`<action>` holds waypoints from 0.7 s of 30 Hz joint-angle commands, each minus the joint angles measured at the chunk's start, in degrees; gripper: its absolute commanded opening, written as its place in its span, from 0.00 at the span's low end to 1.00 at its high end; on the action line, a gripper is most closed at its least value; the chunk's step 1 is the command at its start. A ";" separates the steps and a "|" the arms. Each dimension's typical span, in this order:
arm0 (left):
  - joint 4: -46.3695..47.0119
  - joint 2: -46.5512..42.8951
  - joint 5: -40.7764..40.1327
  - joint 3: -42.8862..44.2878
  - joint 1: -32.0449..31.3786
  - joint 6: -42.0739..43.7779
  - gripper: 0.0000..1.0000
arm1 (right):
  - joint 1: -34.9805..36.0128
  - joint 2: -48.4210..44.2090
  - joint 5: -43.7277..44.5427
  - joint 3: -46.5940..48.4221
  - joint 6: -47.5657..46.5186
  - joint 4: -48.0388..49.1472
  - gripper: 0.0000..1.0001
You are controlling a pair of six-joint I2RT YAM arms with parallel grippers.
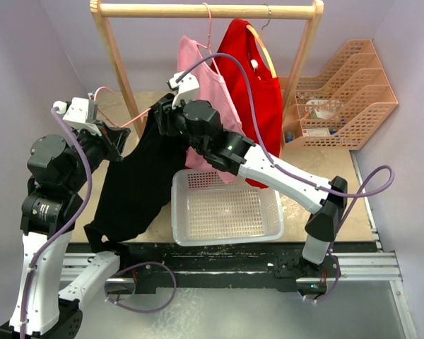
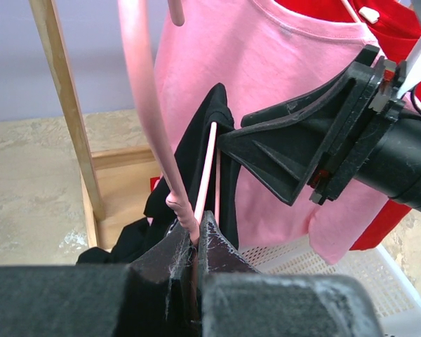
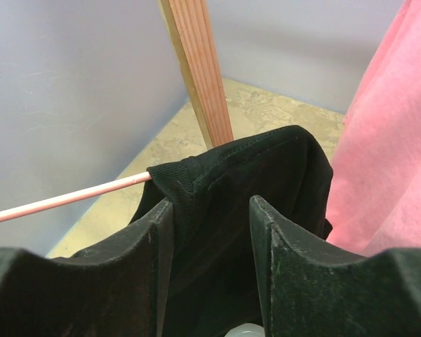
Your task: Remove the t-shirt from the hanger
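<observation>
Black t-shirt [image 1: 138, 183]: soft, light, limp; best pinched at the shoulder seam. Left gripper [image 2: 194, 237] clamped on pink hanger [image 2: 144, 105]; right gripper [image 3: 210, 214] parted, astride the shoulder fabric.

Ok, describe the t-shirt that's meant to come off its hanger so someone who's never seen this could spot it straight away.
Find the wooden clothes rail at the back of the table, with a pink top and a red top hanging on it. Left of them, lower down, the black fabric t-shirt droops between the two arms on a pink plastic hanger. It is the only black garment.
</observation>
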 commanded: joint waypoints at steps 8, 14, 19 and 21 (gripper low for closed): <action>2.66 -1.78 1.61 0.19 0.24 -0.49 0.00 | 0.15 1.63 3.17 4.47 -2.18 -1.14 0.00; -0.24 -2.50 1.07 -1.45 0.19 0.42 0.00 | -0.05 0.68 9.12 5.91 -6.40 -0.80 0.00; -3.66 -3.24 2.70 -3.21 0.19 0.84 0.00 | -3.50 0.71 13.38 9.50 -6.83 -4.25 0.00; -4.65 -3.90 3.77 -3.76 0.24 0.73 0.00 | -6.59 1.06 12.57 11.07 -4.86 -6.61 0.00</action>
